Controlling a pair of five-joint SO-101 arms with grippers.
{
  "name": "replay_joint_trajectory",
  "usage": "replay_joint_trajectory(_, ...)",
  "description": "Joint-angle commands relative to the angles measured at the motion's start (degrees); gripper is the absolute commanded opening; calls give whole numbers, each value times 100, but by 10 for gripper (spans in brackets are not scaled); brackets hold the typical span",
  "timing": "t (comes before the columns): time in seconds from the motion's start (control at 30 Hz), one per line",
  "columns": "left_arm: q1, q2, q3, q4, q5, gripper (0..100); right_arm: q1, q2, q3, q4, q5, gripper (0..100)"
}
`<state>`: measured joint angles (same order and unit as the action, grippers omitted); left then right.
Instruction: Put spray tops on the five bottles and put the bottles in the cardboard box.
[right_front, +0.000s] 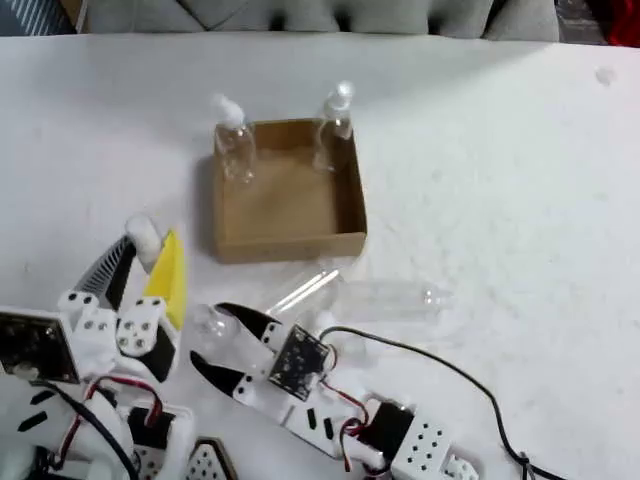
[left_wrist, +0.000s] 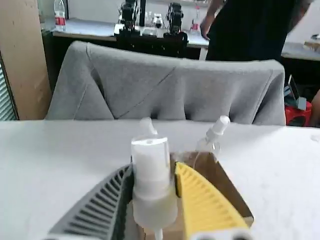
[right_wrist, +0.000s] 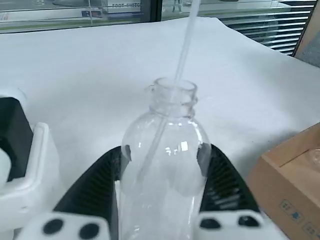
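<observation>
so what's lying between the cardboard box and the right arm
A clear bottle lying on its side by the near wall of the cardboard box, in the high view.

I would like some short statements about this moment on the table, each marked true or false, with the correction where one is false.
1. Two topped bottles stand inside the cardboard box. True.
2. The left gripper holds nothing. False: its fingers are shut on a spray top.
3. The held bottle in the right gripper already has a spray top. False: its neck is open, and a thin tube reaches into it.
4. A clear bottle lies on its side on the table, outside the box. True.
</observation>
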<state>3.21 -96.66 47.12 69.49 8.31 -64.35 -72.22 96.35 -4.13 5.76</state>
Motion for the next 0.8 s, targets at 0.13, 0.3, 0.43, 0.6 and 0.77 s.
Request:
replay_joint_trajectory(0.13,690,-620,-193,985,-53,20,-40,-92,62,4,79,15)
replay_joint_trajectory(0.3,919,-655,167,1037,-62,20,-40,-101,70,4,97,15)
replay_joint_trajectory(0.43,954,-690,615,1037,-88,21,-40,-101,70,4,105,15)
replay_joint_trajectory(0.6,919,-690,571,1108,-62,125,-40,-101,70,13,105,15)
replay_joint_trajectory(0.77,919,-690,527,1345,-62,183,-31,-101,70,13,105,15)
